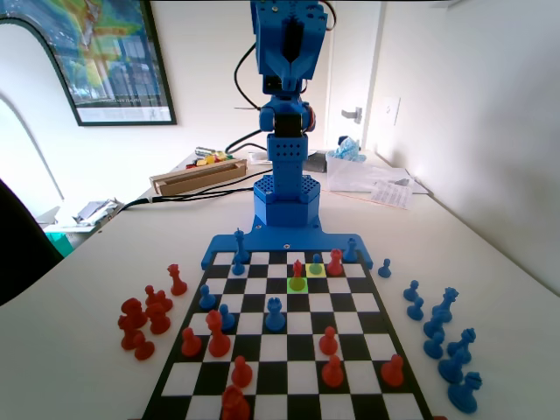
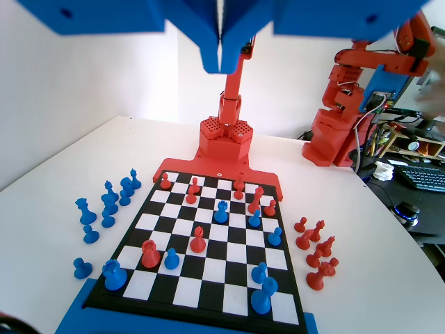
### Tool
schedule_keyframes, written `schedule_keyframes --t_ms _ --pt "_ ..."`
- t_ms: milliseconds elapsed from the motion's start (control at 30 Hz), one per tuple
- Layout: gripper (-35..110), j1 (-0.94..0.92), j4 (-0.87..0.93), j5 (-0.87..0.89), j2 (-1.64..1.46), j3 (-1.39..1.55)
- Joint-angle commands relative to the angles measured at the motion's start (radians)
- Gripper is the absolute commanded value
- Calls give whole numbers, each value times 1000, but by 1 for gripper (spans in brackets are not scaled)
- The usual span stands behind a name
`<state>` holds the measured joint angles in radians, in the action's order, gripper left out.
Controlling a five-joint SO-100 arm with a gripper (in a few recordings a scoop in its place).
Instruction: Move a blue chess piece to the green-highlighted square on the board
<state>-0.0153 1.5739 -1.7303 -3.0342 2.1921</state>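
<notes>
A small blue chess piece (image 1: 316,262), a pawn, stands on the yellow square near the board's far end in the fixed view. In the wrist view this pawn (image 2: 171,259) is near the bottom left. The green-highlighted square (image 1: 297,284) lies diagonally next to it, one row nearer the fixed camera, with a taller red piece (image 1: 297,269) standing on it. The same red piece (image 2: 198,240) shows in the wrist view. My gripper (image 1: 293,39) is raised high above the arm's base. In the wrist view the gripper (image 2: 221,42) has its jaws pressed together, empty, far above the board (image 2: 229,278).
Several red and blue pieces stand across the board (image 1: 262,350), among them a red piece (image 1: 334,261) beside the yellow square. Blue pieces (image 1: 437,324) cluster on the table to the right in the fixed view, red ones (image 1: 144,319) to the left. A box and papers lie behind the arm.
</notes>
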Motion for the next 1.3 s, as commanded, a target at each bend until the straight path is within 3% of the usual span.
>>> schedule_keyframes --t_ms 0,1100,1267 --pt "4 -5 -2 -6 -20 -9" --pt "9 -8 -2 -6 -20 -9" --pt "3 -8 -3 -6 -20 -9"
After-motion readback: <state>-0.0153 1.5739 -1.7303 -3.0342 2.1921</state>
